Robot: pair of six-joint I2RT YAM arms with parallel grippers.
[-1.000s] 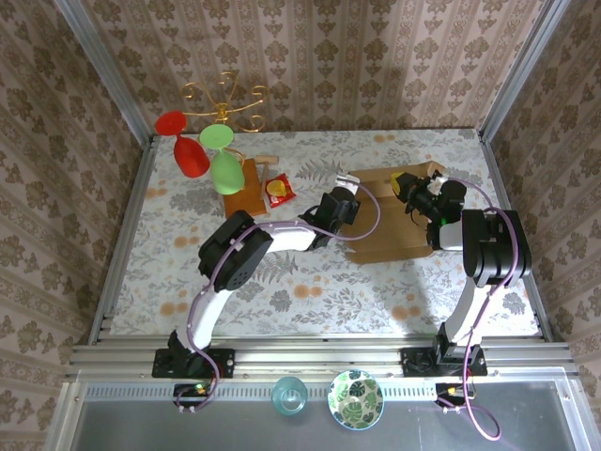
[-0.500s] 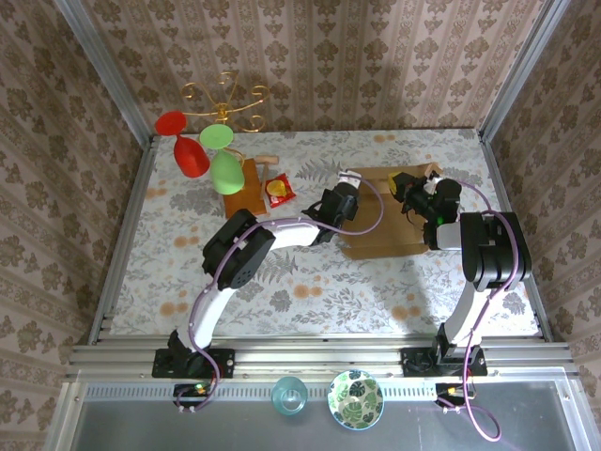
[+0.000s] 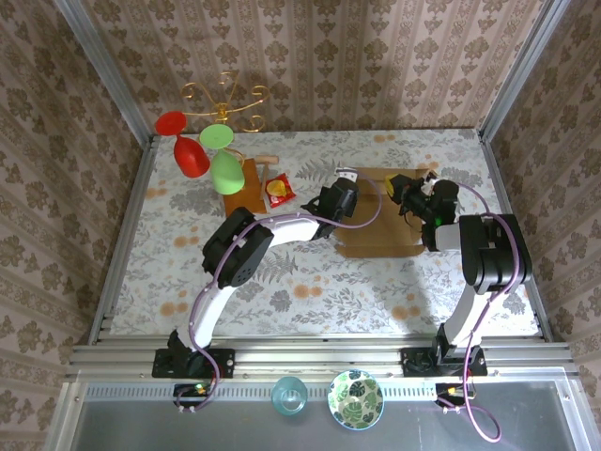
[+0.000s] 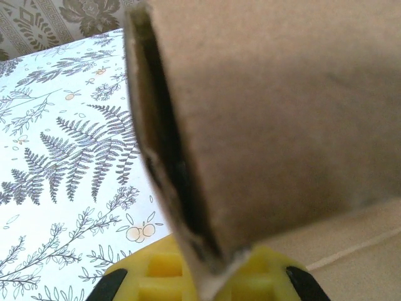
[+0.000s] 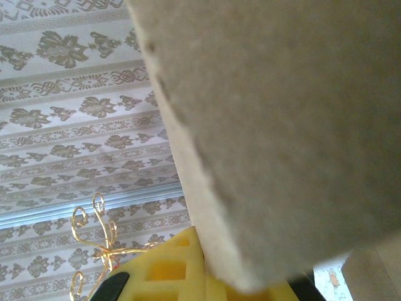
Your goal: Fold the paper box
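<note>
The paper box [image 3: 380, 230], plain brown cardboard, lies on the floral tablecloth at the back right. My left gripper [image 3: 346, 191] is at its left back corner. In the left wrist view my left gripper [image 4: 213, 279] is shut on a raised flap of the paper box [image 4: 282, 113], pinched between the yellow fingers [image 4: 150, 276]. My right gripper [image 3: 400, 188] is at the box's back edge. In the right wrist view my right gripper [image 5: 222, 279] is shut on a thick edge of the paper box [image 5: 282, 125] that fills the frame.
A wooden stand [image 3: 239, 193] with red and green glasses and a gold wire rack [image 3: 223, 97] stand at the back left. Beside them lies a red packet [image 3: 279, 191]. A teal cup [image 3: 289, 395] and a patterned bowl [image 3: 355, 398] sit below the near rail. Metal frame posts line both sides.
Both grippers barely moved. The box's near edge slid back and its left side now sits further left under the left gripper.
</note>
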